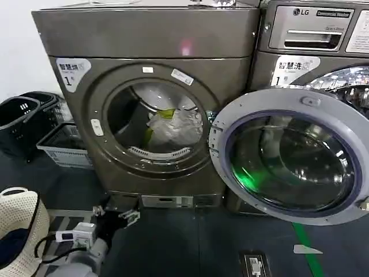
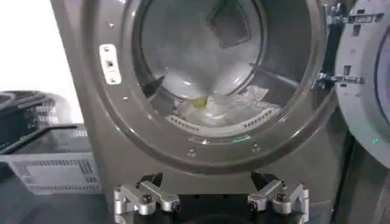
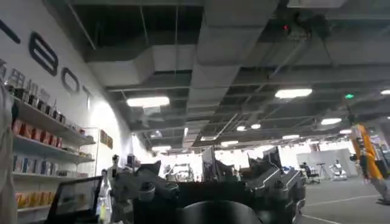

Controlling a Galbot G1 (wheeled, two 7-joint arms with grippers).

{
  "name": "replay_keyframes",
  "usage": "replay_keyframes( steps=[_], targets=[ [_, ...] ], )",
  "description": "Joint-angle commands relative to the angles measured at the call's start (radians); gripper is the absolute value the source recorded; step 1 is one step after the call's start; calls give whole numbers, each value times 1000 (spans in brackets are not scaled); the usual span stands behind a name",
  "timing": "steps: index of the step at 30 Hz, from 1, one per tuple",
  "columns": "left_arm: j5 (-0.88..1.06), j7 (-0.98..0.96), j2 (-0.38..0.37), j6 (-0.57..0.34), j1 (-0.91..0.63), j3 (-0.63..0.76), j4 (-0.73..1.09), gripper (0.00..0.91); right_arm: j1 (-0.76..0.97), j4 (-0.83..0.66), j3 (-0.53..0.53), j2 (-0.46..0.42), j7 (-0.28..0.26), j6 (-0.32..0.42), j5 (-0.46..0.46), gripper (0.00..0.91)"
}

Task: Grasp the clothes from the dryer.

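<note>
The dryer (image 1: 150, 109) stands with its round door (image 1: 291, 156) swung fully open to the right, so that the glass disc hangs in front of the lower part of the LG machine (image 1: 323, 34) next to it and leaves the porthole unobstructed. The clothes (image 1: 173, 127) lie heaped on the drum floor toward the right of the opening, white and pale grey folds with a yellow-green piece (image 1: 166, 113) showing at the top of the pile; from the left wrist view the same heap (image 2: 225, 106) rests just behind the perforated lip of the drum, its far side hidden by the curve of the wall. The left gripper (image 1: 115, 218) hovers low in front of the dryer's base, below the porthole and well apart from the fabric, its fingers spread wide and empty. To the left of the dryer sit a grey crate (image 1: 66, 144) and dark baskets (image 1: 23, 121), and a cream woven basket (image 1: 20, 222) is cut off at the lower left edge. The right gripper (image 3: 213, 189) points up at a ceiling and shelves, its dark fingers apart and holding nothing.
</note>
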Motion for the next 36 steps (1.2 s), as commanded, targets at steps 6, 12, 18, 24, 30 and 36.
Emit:
replay_keyframes(
  steps=[6,12,18,24,30,36],
  targets=[
    [-17,18,3,49,-4,1,20,907,2,7,-3,7,3,1,2,907],
    [-6,-25,4,45,-1,5,31,907,1,1,-7,3,4,1,1,907],
    [-15,-106,6,49,-8,31,49,907,4,1,-13,3,4,1,1,907],
    [-19,-104,-3,49,-19,35,49,907,-1,-3,-3,1,4,1,2,907],
    [-13,-102,-4,49,-14,47,52,907,-2,-9,4,1,5,1,2,907],
    [-20,-106,-6,49,-18,57,61,907,-10,-18,18,6,4,2,2,907]
  ],
)
